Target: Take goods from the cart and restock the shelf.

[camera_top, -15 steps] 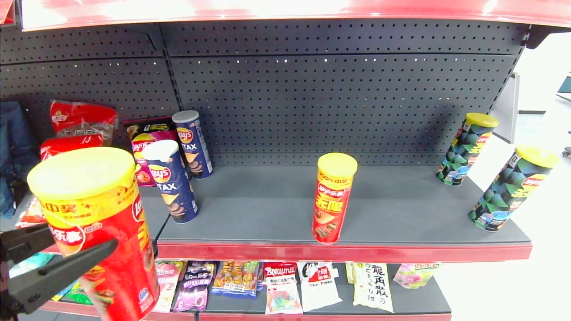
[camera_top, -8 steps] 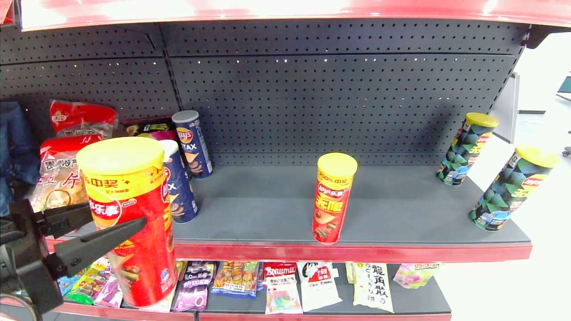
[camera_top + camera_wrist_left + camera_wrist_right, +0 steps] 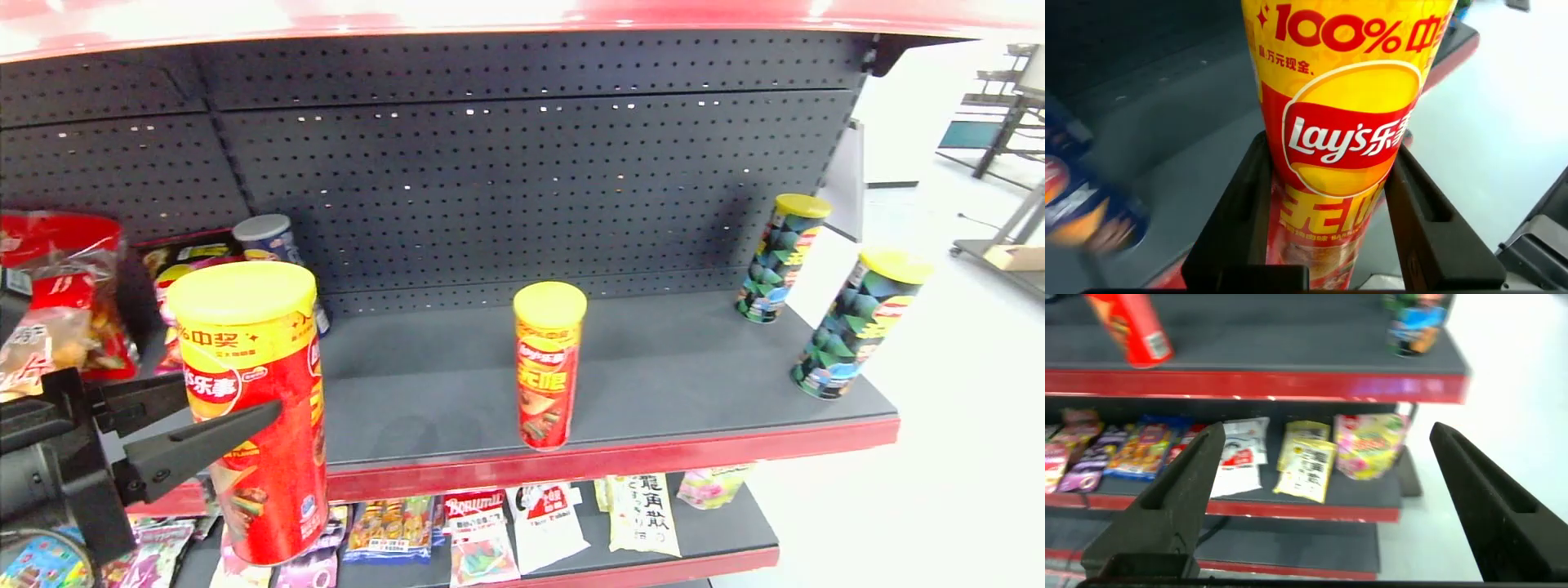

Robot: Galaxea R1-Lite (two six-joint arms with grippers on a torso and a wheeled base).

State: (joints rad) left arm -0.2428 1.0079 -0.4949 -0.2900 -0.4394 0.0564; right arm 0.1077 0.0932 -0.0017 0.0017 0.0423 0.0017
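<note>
Left gripper [image 3: 1331,204] clamps red chip can [image 3: 245,327] (yellow lid, upright); right gripper [image 3: 1327,433] wide open, empty.

Strong light comes from overhead — the red canopy [image 3: 490,15] above the shelf is blown out to white glare, and the floor [image 3: 963,425] at the right is washed pale. The pegboard [image 3: 531,180] reads dark, with pinpricks of light showing through some holes and a soft shadow beside the rear patterned can [image 3: 780,257]. The shelf deck [image 3: 669,359] is evenly lit, its shadows faint. Wide-angle bending bows the shelf's lines and tips the cans at the right outward. In the left wrist view the held chip can [image 3: 1339,139] is crisp while the blue can [image 3: 1086,212] smears. The right wrist view is soft throughout — packets [image 3: 1306,457] and red can [image 3: 1131,331] are blurred.
</note>
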